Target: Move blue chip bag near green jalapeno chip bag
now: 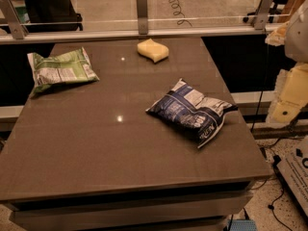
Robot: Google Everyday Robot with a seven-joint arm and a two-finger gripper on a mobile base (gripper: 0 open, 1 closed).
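Note:
The blue chip bag [193, 110] lies flat on the right half of the brown table [96, 148], dark navy with white panels and print. The green jalapeno chip bag [60, 70] lies flat at the table's far left, light green with a white label. The two bags are far apart, with bare tabletop between them. My arm and gripper [285, 110] hang at the right edge of the view, off the table's right side, to the right of the blue bag and not touching it.
A pale yellow sponge [153, 50] lies at the table's far middle edge. A glass railing with metal posts [141, 11] runs behind the table. Cables and a box [294, 177] lie on the floor at the right.

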